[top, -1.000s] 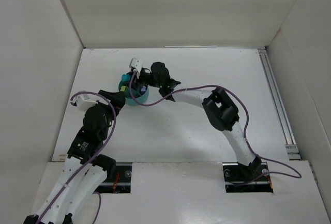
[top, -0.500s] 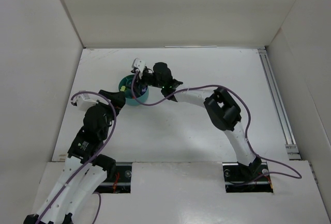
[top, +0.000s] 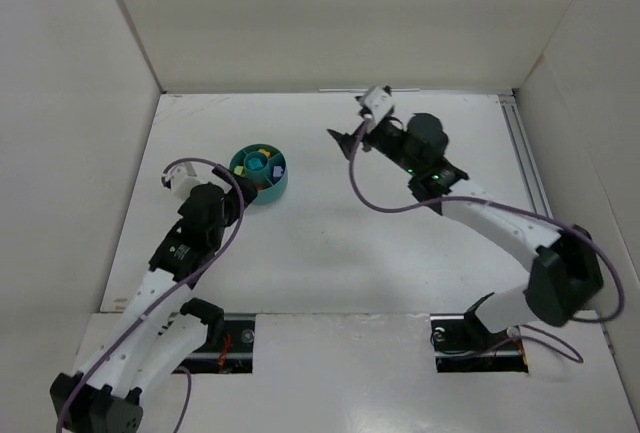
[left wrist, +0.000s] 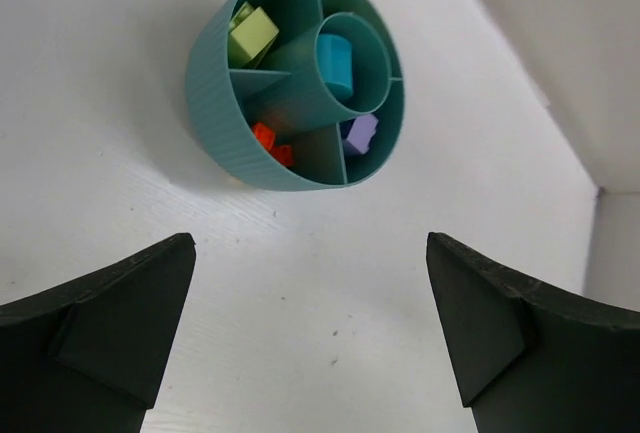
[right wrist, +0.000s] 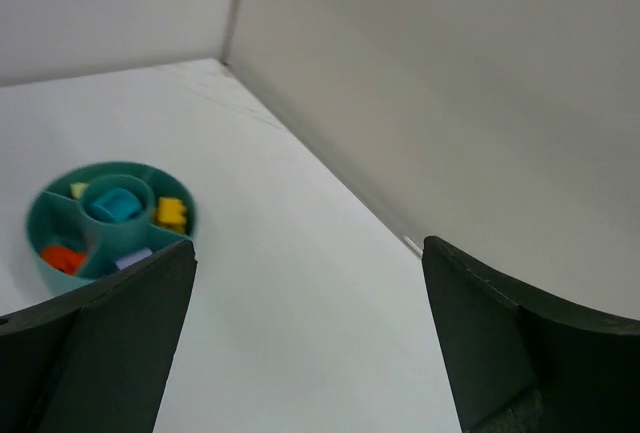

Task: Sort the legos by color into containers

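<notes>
Hanging wide open and empty, left claw (left wrist: 308, 253) and right claw (right wrist: 310, 253) stood off the dish (left wrist: 215, 123); legos (left wrist: 335, 63) looked sorted, leaving only a counter (top: 400, 253) check.

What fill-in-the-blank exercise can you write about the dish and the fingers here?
1. The blue piece lies inside the small central ___ of the dish.
2. The left arm's fingers and the right arm's fingers stand ___, holding nothing.
3. The dish stands nearer to the ___ arm.
Missing words: ring; open; left.
</notes>
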Robot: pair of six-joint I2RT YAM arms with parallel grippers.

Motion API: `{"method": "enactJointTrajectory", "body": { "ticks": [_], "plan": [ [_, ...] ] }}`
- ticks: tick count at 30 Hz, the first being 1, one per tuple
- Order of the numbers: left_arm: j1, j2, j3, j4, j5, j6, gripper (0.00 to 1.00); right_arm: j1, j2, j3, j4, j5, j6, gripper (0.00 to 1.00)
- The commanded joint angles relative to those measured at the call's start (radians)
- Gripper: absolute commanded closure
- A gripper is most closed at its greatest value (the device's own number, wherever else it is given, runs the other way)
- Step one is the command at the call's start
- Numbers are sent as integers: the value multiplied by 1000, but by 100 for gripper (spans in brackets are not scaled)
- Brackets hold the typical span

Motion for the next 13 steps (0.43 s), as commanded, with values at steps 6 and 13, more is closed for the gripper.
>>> {"method": "enactJointTrajectory", "body": {
  "ticks": [6, 13],
  "plan": [
    [2, 178, 72, 44, 8, 29, 0, -102, -531, -490, -328, 387, 84, 1],
    [2, 192, 72, 35, -24, 19, 0, -156, -792, -600, -583, 502, 153, 1]
  ]
}}
